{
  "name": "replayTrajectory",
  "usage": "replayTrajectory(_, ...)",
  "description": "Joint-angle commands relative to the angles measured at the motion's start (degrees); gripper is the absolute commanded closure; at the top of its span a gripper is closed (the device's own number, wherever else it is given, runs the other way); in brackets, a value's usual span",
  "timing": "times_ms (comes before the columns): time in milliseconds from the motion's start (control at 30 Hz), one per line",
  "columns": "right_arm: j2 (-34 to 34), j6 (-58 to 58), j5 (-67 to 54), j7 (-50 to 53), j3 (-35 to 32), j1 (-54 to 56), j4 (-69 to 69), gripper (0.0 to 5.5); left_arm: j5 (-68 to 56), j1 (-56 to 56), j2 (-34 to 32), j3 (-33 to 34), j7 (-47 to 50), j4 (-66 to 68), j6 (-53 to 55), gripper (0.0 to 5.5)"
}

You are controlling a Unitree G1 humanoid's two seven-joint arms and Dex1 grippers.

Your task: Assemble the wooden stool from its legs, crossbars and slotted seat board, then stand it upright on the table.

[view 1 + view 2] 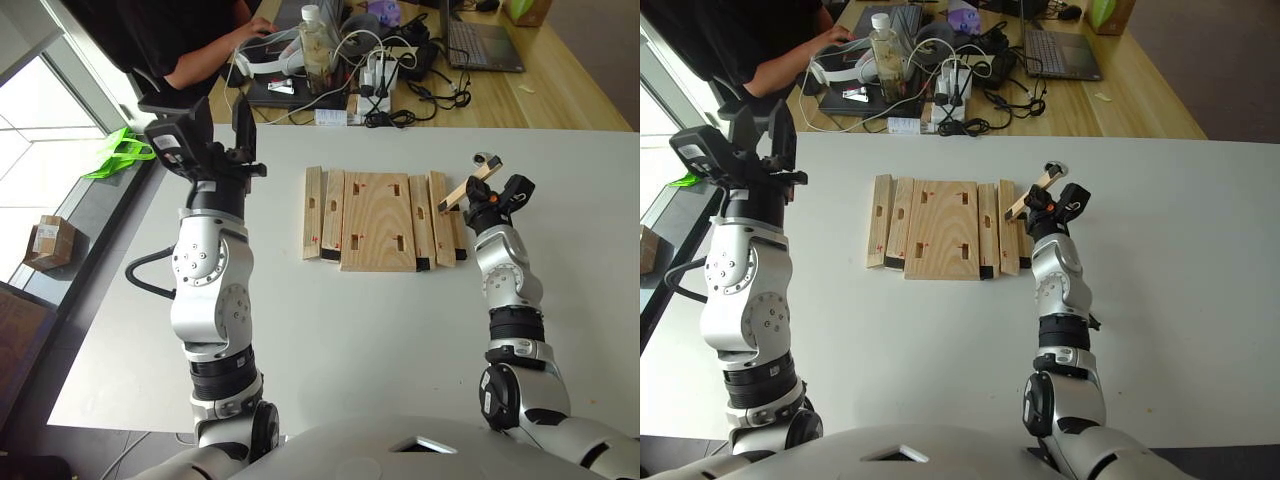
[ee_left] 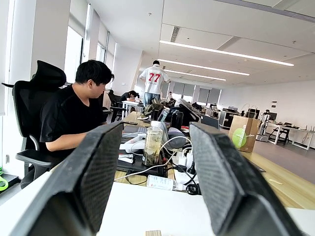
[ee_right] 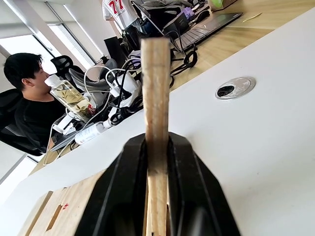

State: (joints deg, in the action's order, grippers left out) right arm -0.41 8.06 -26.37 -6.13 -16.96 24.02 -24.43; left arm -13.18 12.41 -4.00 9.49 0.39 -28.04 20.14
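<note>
The slotted seat board (image 1: 377, 222) lies flat on the white table (image 1: 330, 330). Two wooden slats (image 1: 322, 213) lie against its left side and two more (image 1: 432, 218) against its right. Just above the right slats, my right gripper (image 1: 478, 203) is shut on a short wooden crossbar (image 1: 466, 189) that sticks out tilted over the table. In the right wrist view the crossbar (image 3: 155, 98) stands clamped between the black fingers (image 3: 123, 196). My left gripper (image 1: 218, 128) is raised at the table's left side, open and empty, its pads (image 2: 93, 182) wide apart.
A round cable grommet (image 1: 484, 158) sits in the table just beyond the right gripper. The wooden desk behind (image 1: 560, 90) carries a bottle (image 1: 316, 45), cables and a laptop (image 1: 482, 45). The table's left edge lies close under the left arm.
</note>
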Motion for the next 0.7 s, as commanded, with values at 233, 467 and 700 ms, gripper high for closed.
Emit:
replayTrajectory(233, 2.2, -3.0, 3.5, -1.9, 4.4, -1.8, 6.0, 5.12, 0.9, -0.3, -0.1, -1.0, 0.3, 0.6, -0.5, 3.03)
replayTrajectory(467, 3.7, -1.3, 4.6, -1.9, 6.8, -2.8, 6.9, 5.12, 0.9, -0.4, -0.1, -1.1, 0.7, 0.3, -0.5, 3.03)
replayTrajectory(700, 4.0, -2.4, 8.4, 1.5, 7.1, -2.8, 1.4, 5.12, 0.8, 0.1, -0.1, -1.2, 0.9, 0.8, -0.8, 3.03)
